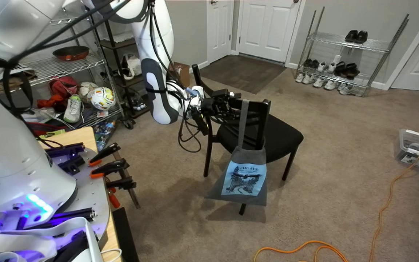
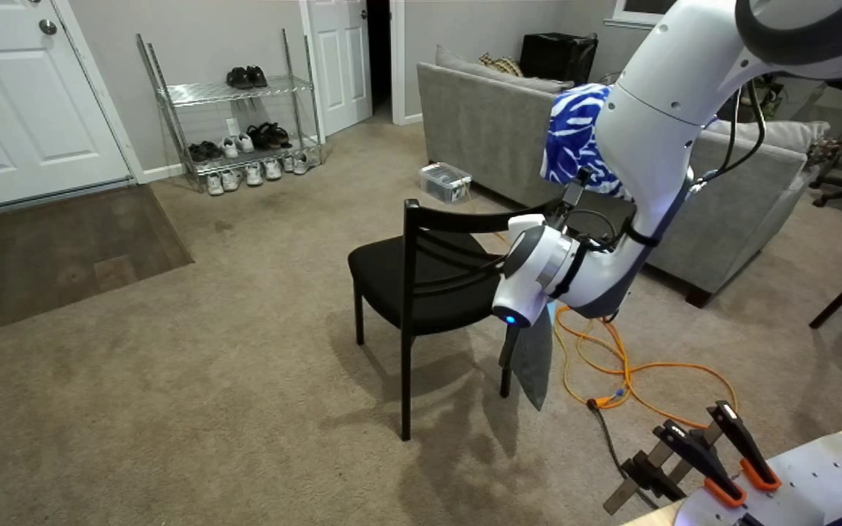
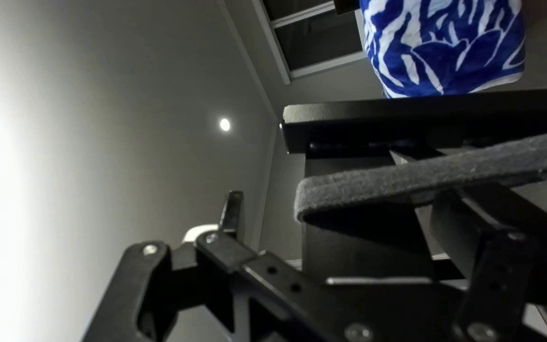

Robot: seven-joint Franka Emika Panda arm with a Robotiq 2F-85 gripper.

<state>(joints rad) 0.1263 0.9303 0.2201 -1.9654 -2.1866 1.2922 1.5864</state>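
A grey tote bag [image 1: 237,162] with a light blue printed panel hangs from a black chair [image 1: 284,136]. Its grey strap [image 1: 244,122] loops over the top of the backrest. My gripper [image 1: 235,105] is beside the backrest, near the strap. In the wrist view the fingers [image 3: 231,213] are spread wide, and the strap [image 3: 397,183] and the chair's dark backrest [image 3: 363,247] appear in the gap between them. Whether a finger touches either cannot be told. In an exterior view the wrist hides the gripper, and only the bag's edge [image 2: 534,361] shows below it.
Clamps [image 1: 109,167] stick out from the robot's table edge. An orange cord [image 2: 647,365] lies on the carpet near a clear plastic bin [image 2: 444,183]. A grey sofa [image 2: 487,131] with a blue and white towel [image 2: 578,135] and a shoe rack [image 1: 351,42] stand farther off.
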